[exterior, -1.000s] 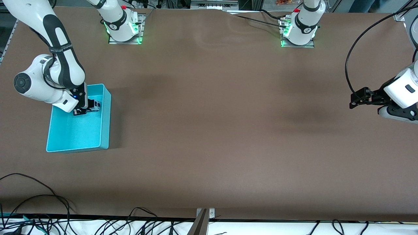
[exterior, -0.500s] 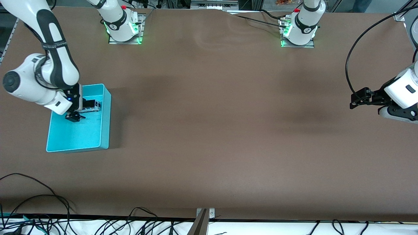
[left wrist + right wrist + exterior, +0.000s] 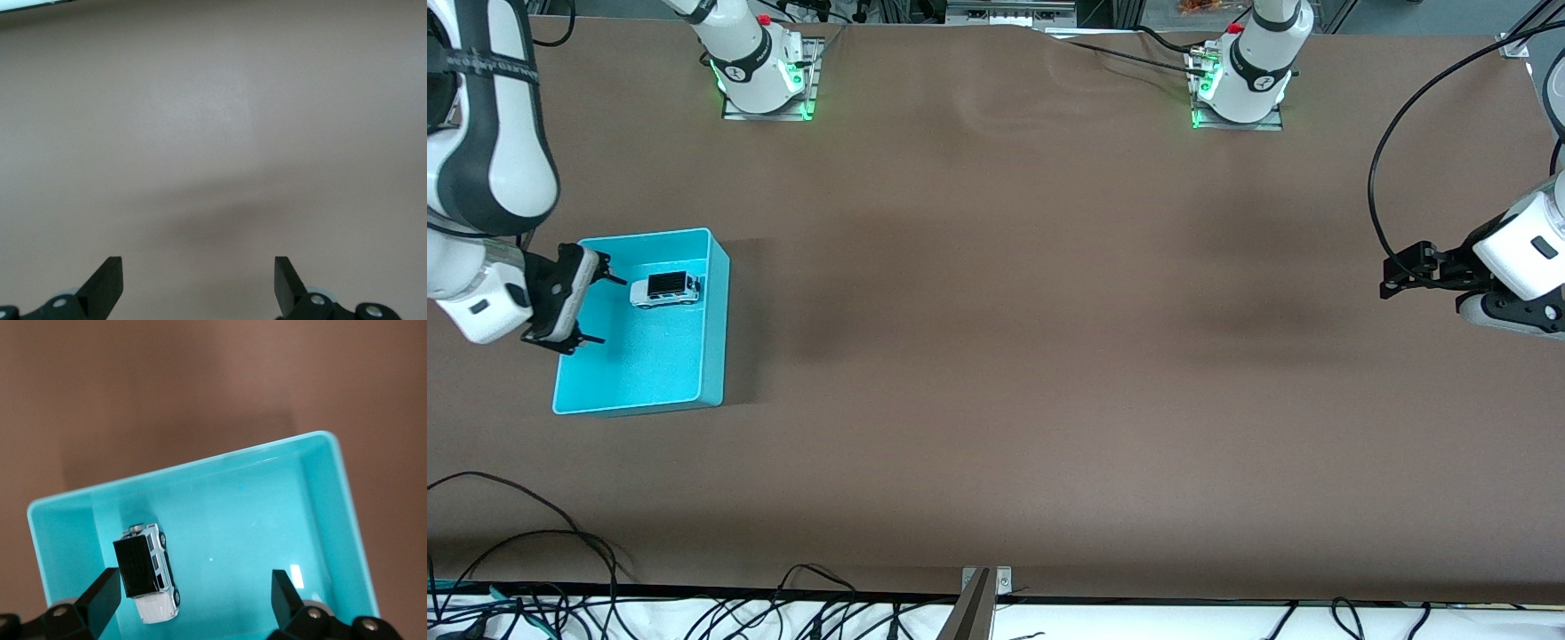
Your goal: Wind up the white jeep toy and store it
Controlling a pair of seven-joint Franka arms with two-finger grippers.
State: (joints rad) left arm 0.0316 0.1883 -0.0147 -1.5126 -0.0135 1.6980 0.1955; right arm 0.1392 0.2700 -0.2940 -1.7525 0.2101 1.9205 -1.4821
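The white jeep toy (image 3: 665, 290), white with a black roof, lies in the cyan bin (image 3: 713, 338), in its part farther from the front camera. It also shows in the right wrist view (image 3: 148, 572), inside the bin (image 3: 327, 500). My right gripper (image 3: 596, 309) is open and empty, up over the bin's edge toward the right arm's end of the table, apart from the jeep. My left gripper (image 3: 1389, 274) is open and empty, over bare table at the left arm's end; the arm waits. In the left wrist view its fingertips (image 3: 110, 277) show over plain brown table.
The bin stands at the right arm's end of the brown table. Both arm bases (image 3: 760, 67) (image 3: 1240, 76) stand along the table's edge farthest from the front camera. Cables (image 3: 534, 569) lie along the edge nearest the camera.
My right gripper has let go of the jeep, risen out of the bin and drawn away toward the table's end. The jeep stays in the bin. The left arm has not moved.
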